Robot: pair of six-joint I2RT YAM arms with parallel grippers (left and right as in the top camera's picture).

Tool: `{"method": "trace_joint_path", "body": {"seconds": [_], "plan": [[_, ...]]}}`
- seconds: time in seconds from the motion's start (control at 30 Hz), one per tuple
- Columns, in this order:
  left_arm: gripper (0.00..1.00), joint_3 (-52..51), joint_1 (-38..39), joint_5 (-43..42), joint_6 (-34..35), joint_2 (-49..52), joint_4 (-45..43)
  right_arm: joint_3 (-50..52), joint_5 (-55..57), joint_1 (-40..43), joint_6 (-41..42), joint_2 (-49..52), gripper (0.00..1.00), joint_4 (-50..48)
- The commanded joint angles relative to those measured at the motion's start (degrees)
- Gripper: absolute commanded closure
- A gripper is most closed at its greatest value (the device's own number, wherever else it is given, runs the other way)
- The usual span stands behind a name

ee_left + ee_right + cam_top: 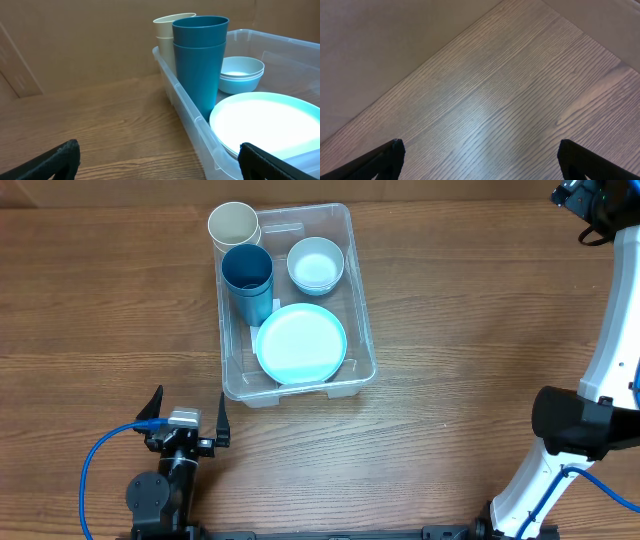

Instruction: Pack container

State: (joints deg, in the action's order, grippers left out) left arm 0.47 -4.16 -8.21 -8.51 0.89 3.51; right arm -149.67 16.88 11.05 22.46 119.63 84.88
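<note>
The container (pixel 236 370), mid-worktop (pixel 460 330) and holding cups (pixel 247 268), bowls (pixel 316 263) and plates (pixel 300 343), looks stiff, slick and fairly light, best gripped by its rim; left claw (pixel 189 396) and right claw (pixel 480 162) both gape empty.

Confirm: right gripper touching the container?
Apart. Overhead shows the right gripper at the far-right corner, wide bare table between it and the container; right wrist view shows only table between its fingers.

Overhead and left wrist: common container (pixel 223 320)
</note>
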Motion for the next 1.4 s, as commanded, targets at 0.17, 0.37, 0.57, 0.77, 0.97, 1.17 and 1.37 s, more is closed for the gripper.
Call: {"method": "trace_joint_path", "body": {"seconds": [0.17,0.37,0.57,0.77,0.97,1.17,1.37], "plan": [[0.00,-0.2,-0.4,-0.6,1.4,-0.6,0.1,-0.3,0.6,-0.1,0.0,0.0,0.00,-0.3],[0.00,-0.2,-0.4,-0.6,1.4,-0.6,0.1,-0.3,0.7,-1.1,0.0,-1.6,0.00,-0.2],[0.00,-0.2,-0.4,-0.6,1.4,-0.6,0.1,3.6,1.1,-5.6,0.0,-9.6,0.00,0.9],[0.00,-0.2,-0.4,-0.6,1.4,-0.6,0.1,28.4,1.0,-11.5,0.0,-25.4,0.00,-20.0],[0.00,-0.2,-0.4,-0.6,1.4,-0.6,0.1,66.4,-5.3,-14.3,0.0,-47.0,0.00,-53.2],[0.00,-0.2,-0.4,-0.6,1.4,-0.6,0.1,90.1,-6.6,-14.3,0.0,-64.3,0.00,-65.5],[0.00,-0.2,-0.4,-0.6,1.4,-0.6,0.1,111.5,-6.7,-14.3,0.1,-81.8,0.00,-75.0]]}}
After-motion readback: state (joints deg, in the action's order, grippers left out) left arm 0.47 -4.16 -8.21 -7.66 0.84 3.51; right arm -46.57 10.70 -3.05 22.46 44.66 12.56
